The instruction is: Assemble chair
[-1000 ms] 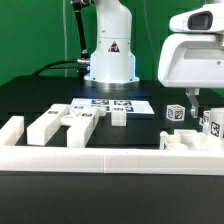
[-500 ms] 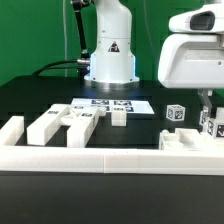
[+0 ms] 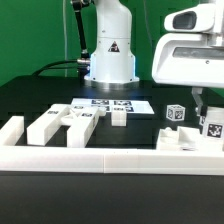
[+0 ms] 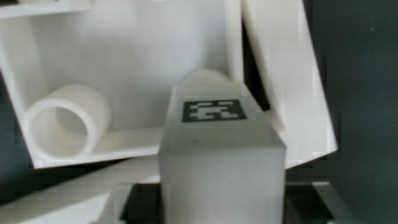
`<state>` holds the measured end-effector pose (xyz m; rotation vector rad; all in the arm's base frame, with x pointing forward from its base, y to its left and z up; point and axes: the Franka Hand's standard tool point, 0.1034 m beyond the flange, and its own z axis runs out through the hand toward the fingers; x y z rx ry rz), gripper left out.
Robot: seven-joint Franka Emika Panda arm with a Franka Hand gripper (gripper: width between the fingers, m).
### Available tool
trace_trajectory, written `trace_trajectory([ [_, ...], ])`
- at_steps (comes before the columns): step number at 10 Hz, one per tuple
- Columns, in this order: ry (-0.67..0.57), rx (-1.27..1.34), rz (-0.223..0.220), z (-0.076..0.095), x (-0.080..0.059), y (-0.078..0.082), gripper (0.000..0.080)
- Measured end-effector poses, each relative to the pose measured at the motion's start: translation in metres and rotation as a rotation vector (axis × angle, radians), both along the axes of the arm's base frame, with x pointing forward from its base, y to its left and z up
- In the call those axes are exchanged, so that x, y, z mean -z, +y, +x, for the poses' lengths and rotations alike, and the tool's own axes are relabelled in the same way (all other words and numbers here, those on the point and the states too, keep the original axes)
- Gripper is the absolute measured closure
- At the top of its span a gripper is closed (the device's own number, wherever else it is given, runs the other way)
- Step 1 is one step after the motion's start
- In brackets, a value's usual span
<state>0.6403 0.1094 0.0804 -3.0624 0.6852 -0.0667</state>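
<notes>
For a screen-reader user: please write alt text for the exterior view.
At the exterior view's right, the gripper is shut on a tagged white chair piece. Loose chair pieces lie at the view's left behind a white border rail; the marker board lies mid-table.

The exterior view is bright and even, and the light seems to come from above. The white chair parts [image 3: 60, 122] and the border rail [image 3: 100, 160] are almost washed out, and they throw only short, soft shadows on the black table [image 3: 40, 95]. The table has a pale sheen near the robot base [image 3: 108, 60]. This picture is small and a little soft. The wrist view is dimmer and blurred; the chair post [image 4: 217, 170] close to the lens looks grey, and its tag [image 4: 215, 110] is unsharp.
</notes>
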Motion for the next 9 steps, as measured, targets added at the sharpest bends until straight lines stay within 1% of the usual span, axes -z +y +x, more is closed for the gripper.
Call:
trace_trajectory([
  [2,0.0,0.078,-0.013,0.0,0.0,-0.008,0.0509],
  [3,0.0,0.08,-0.012,0.0,0.0,-0.008,0.0456],
  [4,0.0,0.079,-0.012,-0.001,0.001,-0.008,0.0316],
  [5,0.0,0.078,-0.012,-0.001,0.001,-0.007,0.0206],
  [6,-0.006,0.051,-0.011,0.0,-0.005,-0.005,0.0206],
  [7,-0.01,0.0,-0.013,-0.002,-0.011,-0.005,0.0161],
  [9,-0.006,-0.032,-0.011,-0.007,-0.019,-0.01,0.0153],
])
